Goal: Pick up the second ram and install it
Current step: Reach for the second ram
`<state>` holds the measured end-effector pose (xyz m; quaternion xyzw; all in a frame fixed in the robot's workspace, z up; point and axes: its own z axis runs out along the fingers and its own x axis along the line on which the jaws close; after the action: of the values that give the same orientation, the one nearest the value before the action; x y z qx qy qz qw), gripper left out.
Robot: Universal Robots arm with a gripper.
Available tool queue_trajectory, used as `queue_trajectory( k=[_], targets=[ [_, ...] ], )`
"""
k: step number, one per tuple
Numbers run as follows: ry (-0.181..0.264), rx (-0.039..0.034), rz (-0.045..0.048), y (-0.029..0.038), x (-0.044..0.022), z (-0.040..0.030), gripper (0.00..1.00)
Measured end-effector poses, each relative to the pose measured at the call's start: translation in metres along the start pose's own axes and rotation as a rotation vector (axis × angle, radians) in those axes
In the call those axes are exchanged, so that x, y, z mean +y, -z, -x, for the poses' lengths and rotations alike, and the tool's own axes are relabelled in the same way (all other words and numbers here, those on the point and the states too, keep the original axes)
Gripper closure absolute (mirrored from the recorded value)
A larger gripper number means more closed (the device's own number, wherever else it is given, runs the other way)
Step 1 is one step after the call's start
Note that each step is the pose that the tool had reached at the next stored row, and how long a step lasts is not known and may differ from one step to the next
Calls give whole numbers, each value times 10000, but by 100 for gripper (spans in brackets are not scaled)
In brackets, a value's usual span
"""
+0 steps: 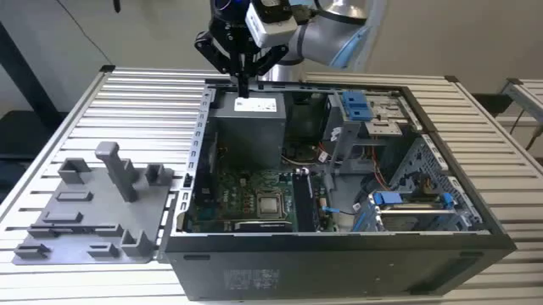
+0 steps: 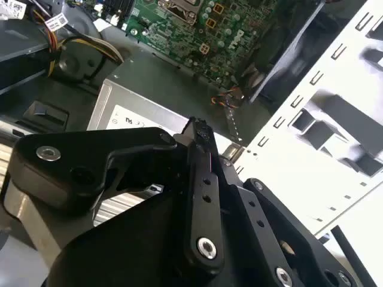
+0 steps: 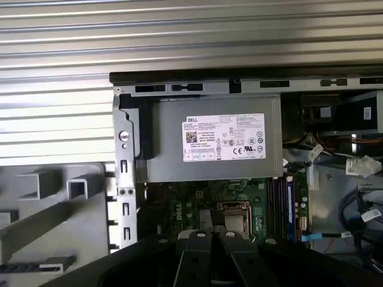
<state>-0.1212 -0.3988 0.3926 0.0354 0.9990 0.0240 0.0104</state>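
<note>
One ram, we think, is light, stiff and easy to break; pinch its flat sides. Our tool point(image 1: 243, 89) is squeezed narrow.

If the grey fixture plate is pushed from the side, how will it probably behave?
The grey fixture plate lies flat on the slatted table, so it probably slides rather than tips. It looks like light plastic, so a small push may move it. Its tall post may flex if pushed high.

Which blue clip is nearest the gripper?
The blue clip by the case's far wall, close to the gripper; the other sits toward the near wall.
</note>
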Motion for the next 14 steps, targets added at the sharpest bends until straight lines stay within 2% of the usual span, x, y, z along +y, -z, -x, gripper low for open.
queue_trajectory(
  k=[10,14],
  targets=[
    [1,0,0,0,0,0,89],
    [0,1,-1,1,-2,-23,89]
  ],
)
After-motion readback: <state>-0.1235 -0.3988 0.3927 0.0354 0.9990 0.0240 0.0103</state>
